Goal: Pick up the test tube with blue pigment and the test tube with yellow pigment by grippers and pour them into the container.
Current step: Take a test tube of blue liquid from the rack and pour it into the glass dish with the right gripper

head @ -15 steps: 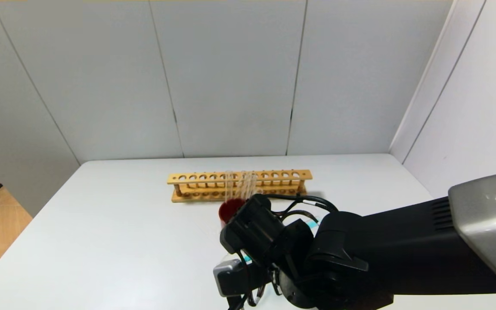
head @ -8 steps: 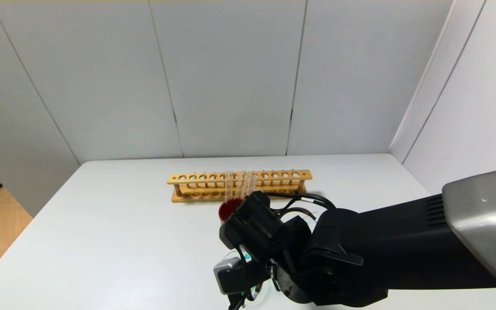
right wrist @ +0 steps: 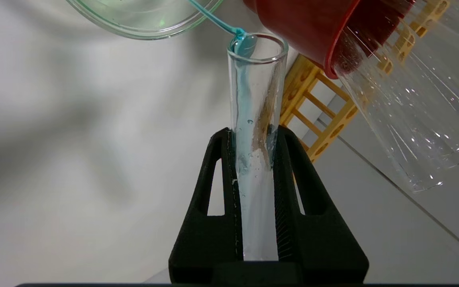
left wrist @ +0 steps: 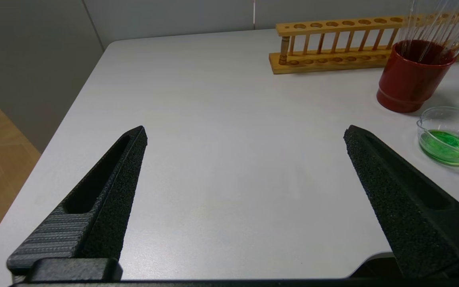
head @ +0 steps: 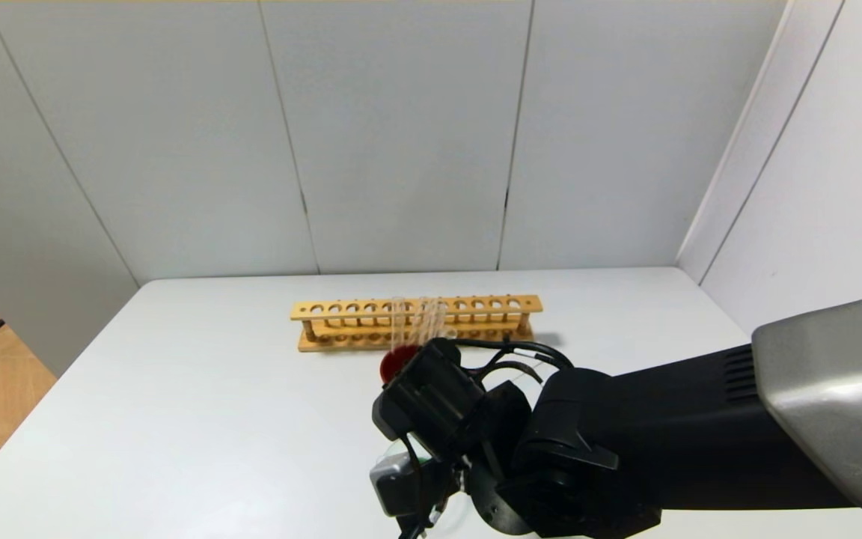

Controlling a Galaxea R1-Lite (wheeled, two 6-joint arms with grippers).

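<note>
Since your right tool point(right wrist: 255, 159) dipped toward 7 o'clock gripping the blue tube point(right wrist: 253, 119), pour steadily into the container point(right wrist: 146, 20).

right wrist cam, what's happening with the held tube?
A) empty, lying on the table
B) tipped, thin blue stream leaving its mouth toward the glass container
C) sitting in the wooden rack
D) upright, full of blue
B: the right gripper clamps the test tube with blue pigment, and a thin blue stream runs from its mouth into the container.
</note>
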